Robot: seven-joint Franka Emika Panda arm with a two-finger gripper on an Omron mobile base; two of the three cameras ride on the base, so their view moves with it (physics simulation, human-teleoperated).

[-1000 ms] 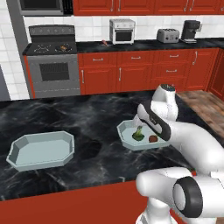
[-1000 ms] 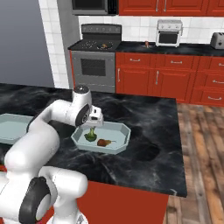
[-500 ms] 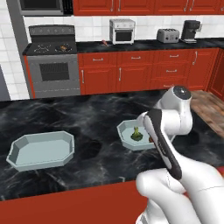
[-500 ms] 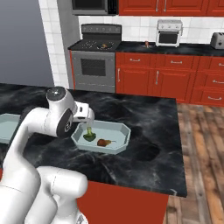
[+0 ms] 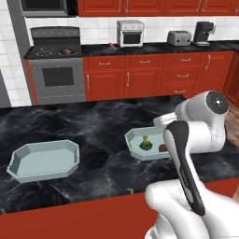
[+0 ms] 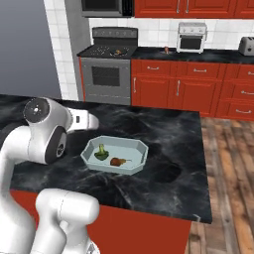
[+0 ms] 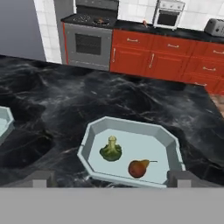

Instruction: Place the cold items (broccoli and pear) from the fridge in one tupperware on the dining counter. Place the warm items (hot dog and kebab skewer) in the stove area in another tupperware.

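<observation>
Sitting side by side in a pale blue tupperware (image 7: 131, 131), the broccoli (image 7: 111, 151) and the pear (image 7: 138, 168) lie at the lower middle of the hand view, broccoli to the left, pear to the right with its stem pointing right, the two near but apart. That container rests on the black marbled dining counter (image 7: 65, 100). The gripper (image 7: 111, 178) hangs above the near rim with its jaws spread wide and holding nothing; one dark fingertip (image 7: 41, 178) shows at the lower left and the other at the lower right. In the left base view a second tupperware (image 5: 44, 159) sits at the left of the frame, well apart from the first. At the upper left of that view stands the stove (image 5: 56, 70), with small food items on its top too small to tell apart
</observation>
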